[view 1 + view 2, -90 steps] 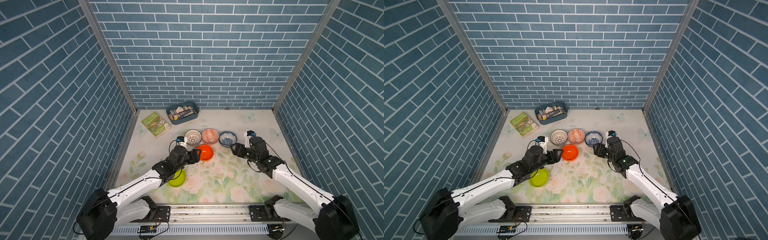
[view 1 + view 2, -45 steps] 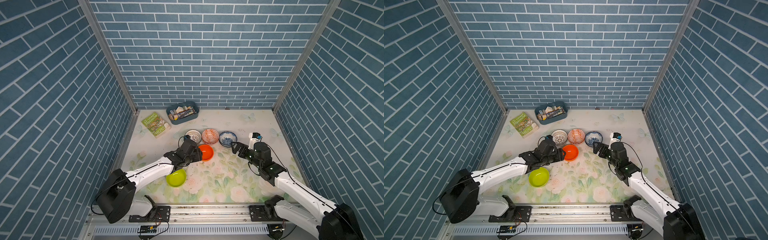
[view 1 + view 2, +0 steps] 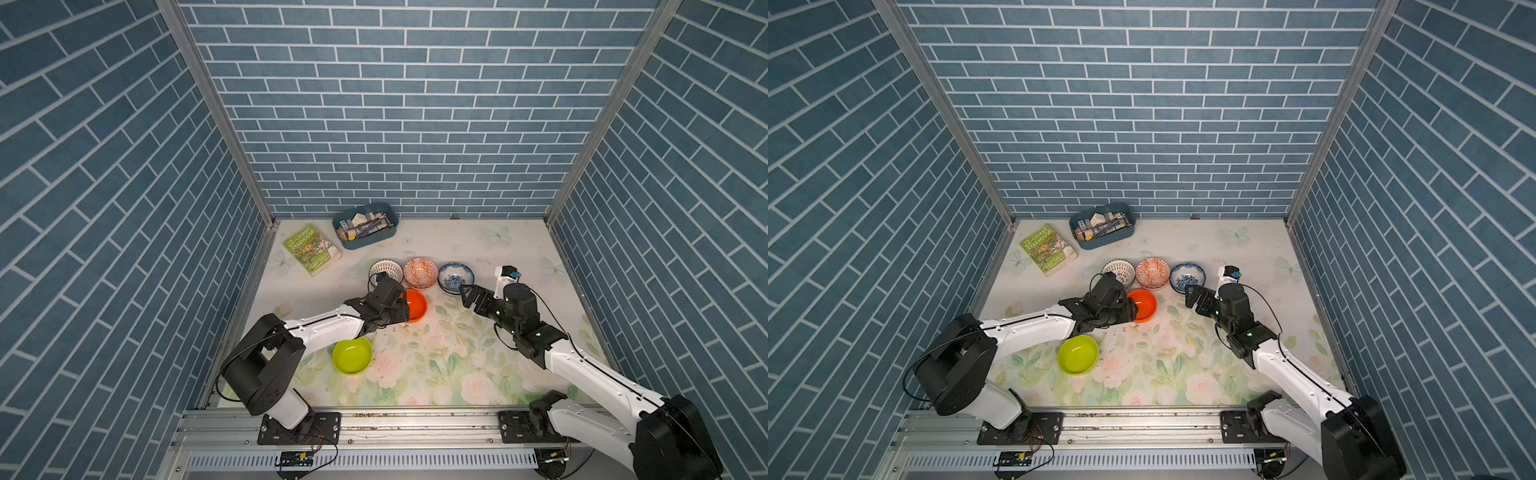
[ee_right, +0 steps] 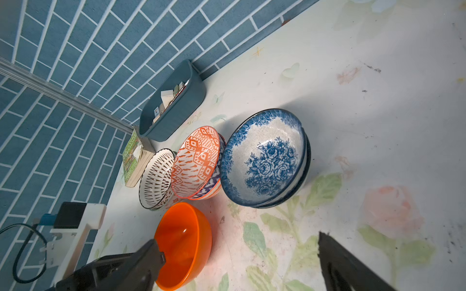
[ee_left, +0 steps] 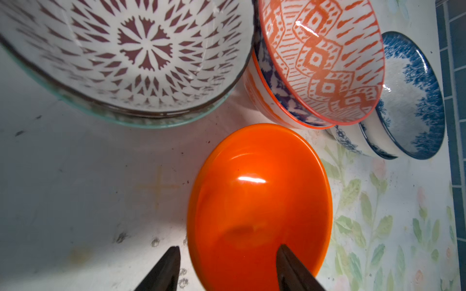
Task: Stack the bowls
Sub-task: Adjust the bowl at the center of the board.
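Note:
The plain orange bowl [image 3: 417,305] sits mid-table. My left gripper [image 5: 228,252] is open astride its near rim, one finger inside, one outside and just clear of it. Behind stand three stacks of bowls: white lattice [image 3: 385,269] in a grey-green one, orange-white patterned [image 3: 420,272], and blue-white floral [image 3: 456,277]. A lime green bowl [image 3: 352,355] lies alone near the front, beside my left arm. My right gripper [image 3: 471,297] hangs wide open and empty just in front and to the right of the blue floral stack [image 4: 264,156].
A blue tray of stationery [image 3: 390,232] stands at the back wall with a green book [image 3: 312,249] to its left. Brick walls close in three sides. A metal rail [image 3: 415,424] carrying both arm bases runs along the front.
My left gripper has come down to the orange bowl's rim and its jaws have narrowed. My right gripper's jaws have spread wide open beside the blue floral stack.

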Controlling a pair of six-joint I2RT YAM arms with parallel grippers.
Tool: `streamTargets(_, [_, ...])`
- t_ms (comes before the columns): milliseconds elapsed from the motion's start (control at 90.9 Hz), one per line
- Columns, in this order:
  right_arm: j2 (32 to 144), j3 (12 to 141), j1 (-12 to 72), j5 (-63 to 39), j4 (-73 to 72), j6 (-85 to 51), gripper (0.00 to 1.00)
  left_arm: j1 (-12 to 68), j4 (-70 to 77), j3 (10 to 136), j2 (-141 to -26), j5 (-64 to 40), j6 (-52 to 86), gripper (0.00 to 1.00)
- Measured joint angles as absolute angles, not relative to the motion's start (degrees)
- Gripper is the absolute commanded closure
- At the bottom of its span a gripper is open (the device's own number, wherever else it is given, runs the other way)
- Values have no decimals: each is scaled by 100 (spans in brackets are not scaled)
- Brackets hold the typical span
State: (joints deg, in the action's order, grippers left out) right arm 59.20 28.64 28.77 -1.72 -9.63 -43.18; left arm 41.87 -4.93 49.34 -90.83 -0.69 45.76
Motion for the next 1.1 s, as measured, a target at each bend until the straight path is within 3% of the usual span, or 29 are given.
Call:
streamTargets(682, [6125,2864,2877,-285,-1070,-4318,1,4578,-368,5249,-9454,5,4473,38])
streamTargets(891, [6139,2864,2877,-285,-1072,-4316,3,4578,-593,5258,-9393,261,4510,26])
streamTargets(1012, [6171,2864,2877,-283,-1070,-4311,4,4578,-797,5258,-9179,443,4488,3])
streamTargets(1100, [6173,2864,2877,-283,-1072,-4307,6,4578,-1020,5258,-8890,598,4571,0])
